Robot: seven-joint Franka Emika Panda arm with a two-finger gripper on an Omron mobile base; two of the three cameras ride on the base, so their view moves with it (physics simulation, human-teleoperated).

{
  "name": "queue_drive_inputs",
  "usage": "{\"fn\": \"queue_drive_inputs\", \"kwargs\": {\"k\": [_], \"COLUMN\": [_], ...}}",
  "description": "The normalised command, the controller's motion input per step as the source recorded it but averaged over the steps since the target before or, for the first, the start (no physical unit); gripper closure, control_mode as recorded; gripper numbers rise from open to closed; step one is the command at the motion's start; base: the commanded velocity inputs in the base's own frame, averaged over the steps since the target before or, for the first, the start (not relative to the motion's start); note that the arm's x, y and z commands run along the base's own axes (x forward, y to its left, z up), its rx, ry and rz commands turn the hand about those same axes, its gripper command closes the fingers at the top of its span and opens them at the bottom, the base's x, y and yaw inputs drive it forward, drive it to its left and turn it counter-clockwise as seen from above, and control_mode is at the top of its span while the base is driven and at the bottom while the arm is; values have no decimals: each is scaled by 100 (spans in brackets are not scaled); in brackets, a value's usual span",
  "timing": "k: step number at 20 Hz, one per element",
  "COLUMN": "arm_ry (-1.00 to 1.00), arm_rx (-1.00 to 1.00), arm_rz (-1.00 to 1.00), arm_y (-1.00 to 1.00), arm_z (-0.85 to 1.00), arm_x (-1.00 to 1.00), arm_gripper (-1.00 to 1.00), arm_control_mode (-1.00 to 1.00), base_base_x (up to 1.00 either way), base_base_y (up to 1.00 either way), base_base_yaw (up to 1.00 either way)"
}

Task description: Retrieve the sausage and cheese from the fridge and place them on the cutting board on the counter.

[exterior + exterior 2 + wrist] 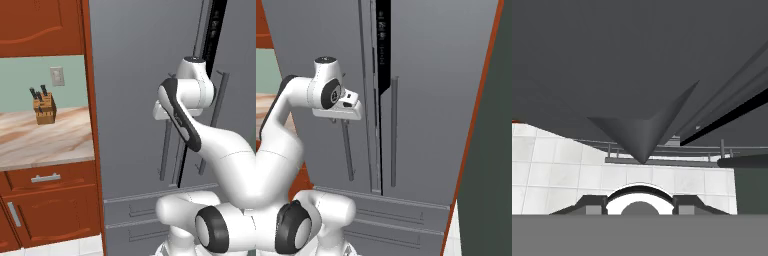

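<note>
At centre frame, I bring the gripper (338,120) to the shut fridge (426,100); its opening I cannot tell. Next: grasp the left door handle (347,150) and pull.

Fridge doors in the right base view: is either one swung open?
No. Both doors of the fridge lie flush and shut, their handles side by side along the centre seam, with no shelves or bins showing.

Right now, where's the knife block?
The small wooden knife block stands on the marbled beige counter at the left of the left base view, against the green wall, under a wall outlet.
</note>
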Motion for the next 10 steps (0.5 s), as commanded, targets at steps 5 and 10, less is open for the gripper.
{"fn": "queue_drive_inputs", "kwargs": {"k": [5, 10], "arm_ry": [0, 0], "arm_rx": [0, 0], "arm_rz": [0, 0], "arm_y": [0, 0], "arm_z": [0, 0], "arm_x": [0, 0], "arm_gripper": [-100, -100], "arm_control_mode": [100, 100], "base_base_x": [0, -17], "base_base_y": [0, -21], "base_base_yaw": [0, 2]}}
